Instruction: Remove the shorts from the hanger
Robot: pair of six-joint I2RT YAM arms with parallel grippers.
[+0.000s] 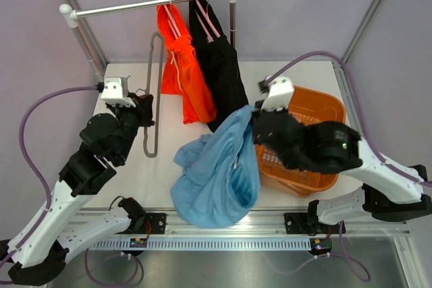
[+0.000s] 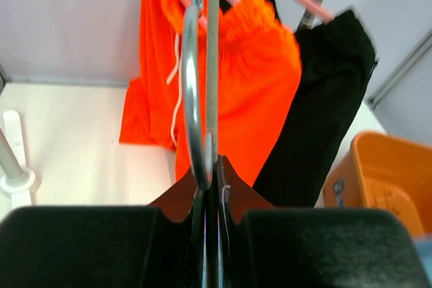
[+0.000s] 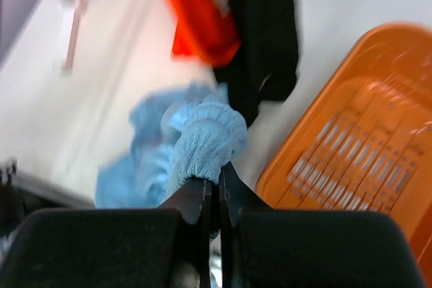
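Light blue shorts (image 1: pixel 216 173) hang in a bunch over the table's front. My right gripper (image 1: pixel 254 117) is shut on their gathered waistband (image 3: pixel 202 139), which fills the right wrist view above the right gripper (image 3: pixel 217 177). An empty grey hanger (image 1: pixel 154 92) is off the rail, and my left gripper (image 1: pixel 146 110) is shut on it. In the left wrist view the hanger's metal hook (image 2: pixel 191 85) rises from the left gripper (image 2: pixel 210 166). Orange shorts (image 1: pixel 185 72) and black shorts (image 1: pixel 221 72) hang on pink hangers from the rail (image 1: pixel 152 5).
An orange slatted basket (image 1: pixel 312 141) stands at the right, just behind my right arm; it also shows as the basket (image 3: pixel 364 139) and the basket (image 2: pixel 385 173). The rack's left post (image 1: pixel 84 42) stands behind my left arm. Grey walls close in the back.
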